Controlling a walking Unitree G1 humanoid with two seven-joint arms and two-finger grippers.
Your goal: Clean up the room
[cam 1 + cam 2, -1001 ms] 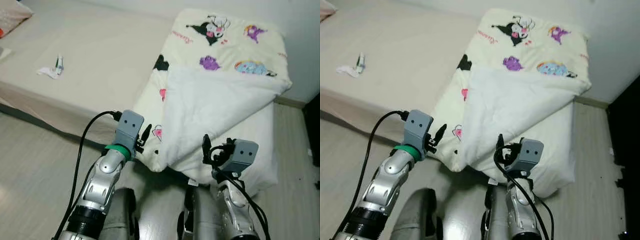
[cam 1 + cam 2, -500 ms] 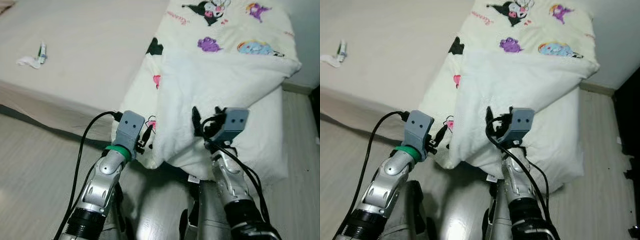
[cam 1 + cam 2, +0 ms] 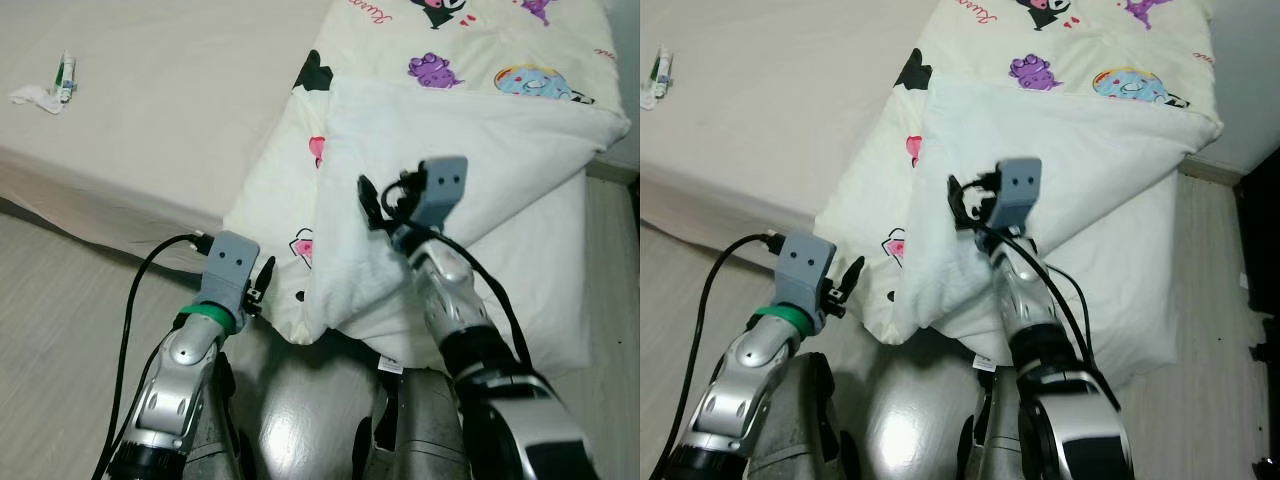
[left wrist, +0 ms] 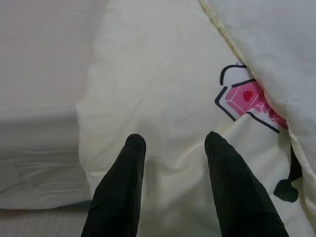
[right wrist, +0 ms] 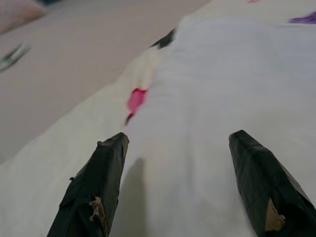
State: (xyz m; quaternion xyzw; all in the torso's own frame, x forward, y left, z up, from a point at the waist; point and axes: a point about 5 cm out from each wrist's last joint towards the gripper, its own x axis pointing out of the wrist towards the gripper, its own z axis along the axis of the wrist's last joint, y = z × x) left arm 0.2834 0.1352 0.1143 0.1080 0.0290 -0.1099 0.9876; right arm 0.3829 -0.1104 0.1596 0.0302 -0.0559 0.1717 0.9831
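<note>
1. Nearest the robot, the left gripper (image 4: 173, 143) hovers at the hanging lower edge of the cartoon-print blanket (image 3: 470, 60), beside the side of the mattress (image 3: 180, 110). Its two black fingers (image 4: 126, 182) are spread moderately wide with nothing between them, the tips just short of the cream cloth near a pink printed motif.

2. A little further on, the right gripper (image 5: 177, 168) is raised over the folded-back white flap (image 3: 470, 160) of the blanket. Its fingers stand wide apart and empty, pointing along the flap's surface.

3. The blanket lies across the foot end of the bed, its lower corner drooping over the mattress edge toward the wooden floor (image 3: 60, 300), its plain underside turned up over the printed face.

4. The step in hand appears to be tidying this blanket. Neither gripper holds cloth yet, so the robot seems to be lining up a grasp.

5. The next move likely calls for each gripper to close on an edge, the left on the hanging hem and the right on the flap, before lifting or spreading.

6. Farthest off, a small tube with crumpled tissue (image 3: 45, 85) lies on the bare mattress, well apart from the blanket and probably still to be cleared.
</note>
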